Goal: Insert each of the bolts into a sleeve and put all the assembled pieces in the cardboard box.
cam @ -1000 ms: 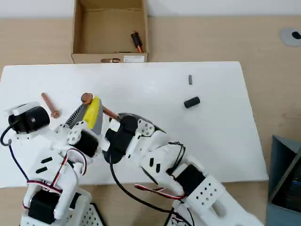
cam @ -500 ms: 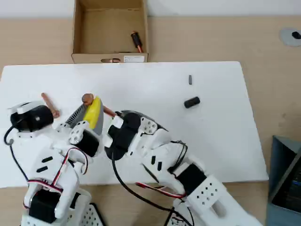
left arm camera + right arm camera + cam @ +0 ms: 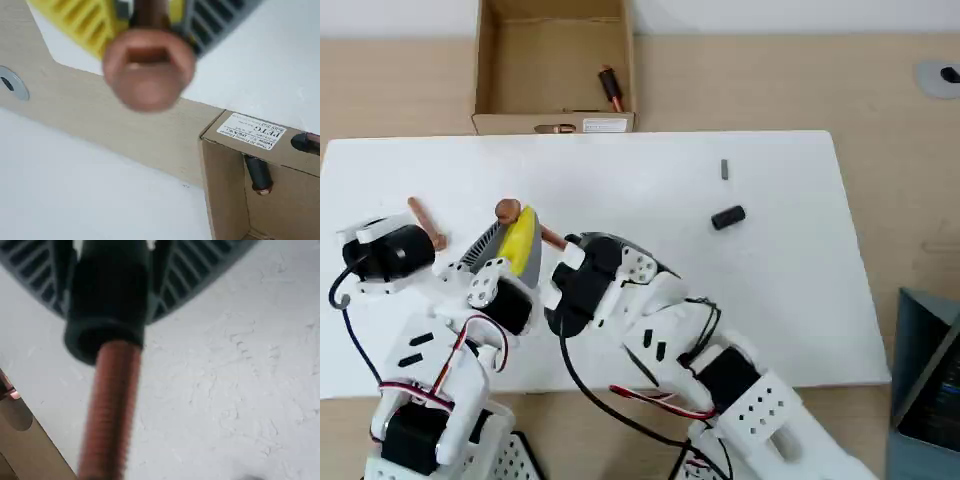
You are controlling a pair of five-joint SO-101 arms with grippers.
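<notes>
Copper bolt (image 3: 150, 65) sits clamped near its head in the left claw (image 3: 517, 238), and its thread meets the mouth of the black sleeve (image 3: 106, 315), which the right claw (image 3: 107, 260) pinches tight. If the two drift off one line, the thread may jam or the bolt may twist loose. From the claws, the cardboard box (image 3: 535, 60) stands at twelve o'clock, a spare bolt (image 3: 424, 221) lies at nine, and a loose sleeve (image 3: 727, 217) at three.

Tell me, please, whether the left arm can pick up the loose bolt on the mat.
Probably not yet: the left gripper is shut on a second bolt, its shaft at the mouth of the sleeve the right gripper holds. The loose bolt lies uncovered nearby, reachable once those fingers are free.
</notes>
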